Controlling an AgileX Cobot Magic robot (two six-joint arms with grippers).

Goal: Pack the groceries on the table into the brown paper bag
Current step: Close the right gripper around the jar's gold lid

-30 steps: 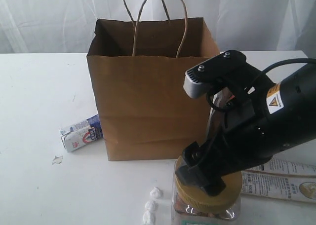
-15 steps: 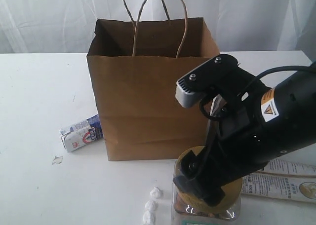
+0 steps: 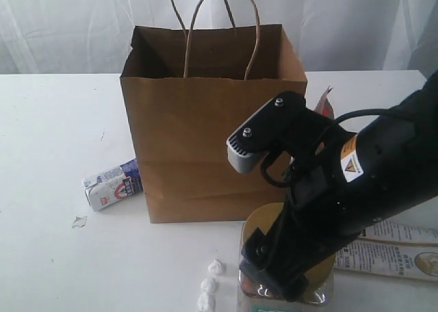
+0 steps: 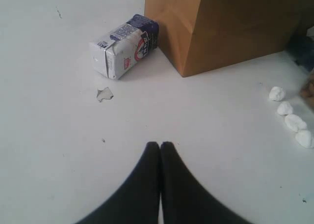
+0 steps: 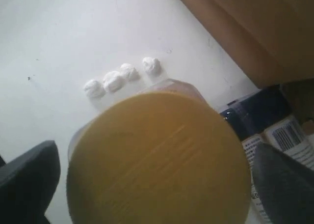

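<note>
Beneath the wide-open right gripper (image 5: 157,182) stands a squat gold-lidded clear jar (image 5: 152,135).

Right arm (image 3: 383,175): black, fills the lower right of the exterior view, slanting down toward the bottom edge.
Right wrist: a grey camera block (image 3: 250,148) juts out near the frame's centre.
Right gripper (image 5: 157,184): pointing downward, jaws spread wide, dark fingers (image 5: 29,184) far apart.
Left gripper (image 4: 160,153): black fingertips pressed together, no gap between them.
</note>
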